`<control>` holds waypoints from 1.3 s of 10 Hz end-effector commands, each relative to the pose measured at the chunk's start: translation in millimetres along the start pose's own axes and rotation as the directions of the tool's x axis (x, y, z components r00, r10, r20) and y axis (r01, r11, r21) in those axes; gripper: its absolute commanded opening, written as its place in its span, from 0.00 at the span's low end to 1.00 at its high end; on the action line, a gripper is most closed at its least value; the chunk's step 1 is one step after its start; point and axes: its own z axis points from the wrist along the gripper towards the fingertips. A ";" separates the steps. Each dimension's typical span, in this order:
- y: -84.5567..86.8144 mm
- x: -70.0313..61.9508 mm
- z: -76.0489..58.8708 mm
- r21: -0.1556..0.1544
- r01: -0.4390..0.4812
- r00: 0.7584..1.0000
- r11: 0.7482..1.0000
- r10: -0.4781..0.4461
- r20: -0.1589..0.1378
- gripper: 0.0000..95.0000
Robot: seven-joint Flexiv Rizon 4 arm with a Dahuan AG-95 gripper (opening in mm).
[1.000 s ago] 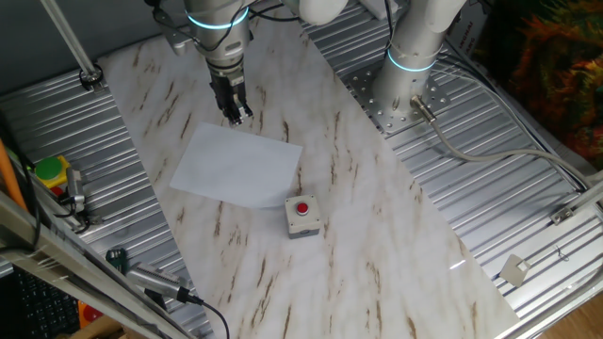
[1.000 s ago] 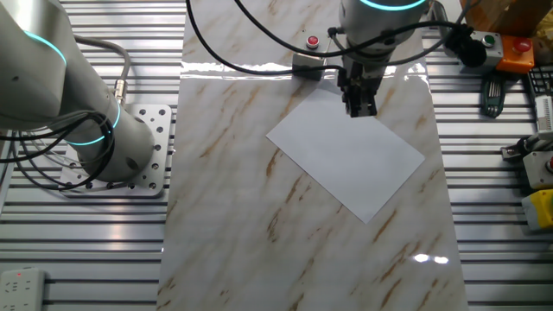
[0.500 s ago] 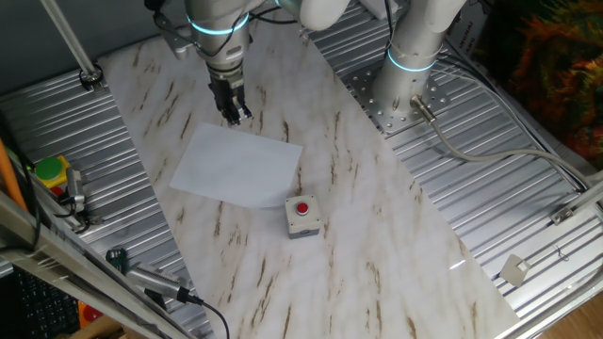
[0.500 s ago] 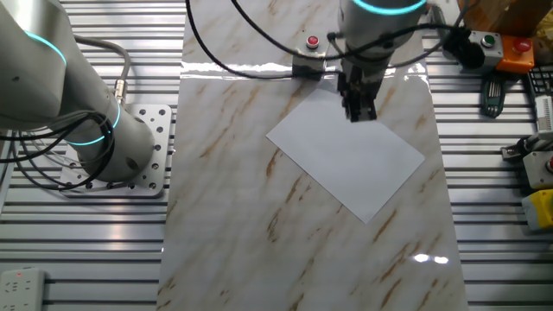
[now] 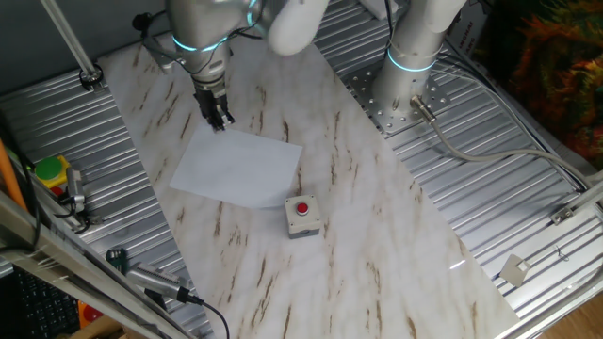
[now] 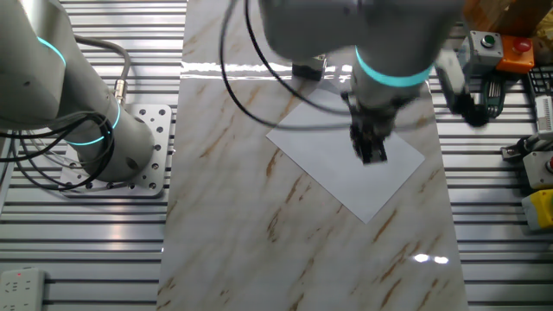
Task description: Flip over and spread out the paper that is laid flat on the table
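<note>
The white paper point(image 5: 237, 168) lies flat on the marble table point(image 5: 377, 245). In the other fixed view the paper point(image 6: 328, 164) lies as a tilted rectangle on the table point(image 6: 225, 216). My gripper point(image 5: 219, 118) points down over the paper's far left corner, fingers close together and holding nothing. In the other fixed view the gripper point(image 6: 371, 154) is motion-blurred over the sheet's right part. It does not touch the paper.
A small grey box with a red button point(image 5: 301, 215) sits at the paper's near right corner. A second arm's base point(image 5: 410, 56) stands on the ribbed metal panel point(image 6: 95, 130). Tools and a yellow-green item point(image 5: 49, 174) lie at the left. An orange button box point(image 6: 510, 47) lies beside the table.
The gripper has moved along the paper's far edge toward its left corner. The arm swung fast and is blurred. The paper and the box have not moved.
</note>
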 end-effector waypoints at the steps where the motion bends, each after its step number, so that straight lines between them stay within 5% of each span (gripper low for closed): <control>1: -5.4 4.5 -1.8 -0.004 0.002 1.000 1.000 -0.002 -0.003 0.00; 5: -35.8 9.2 17.0 -0.019 0.022 1.000 1.000 -0.022 -0.007 0.00; 13: -55.6 6.4 48.5 -0.012 0.039 0.999 0.999 -0.039 -0.008 0.00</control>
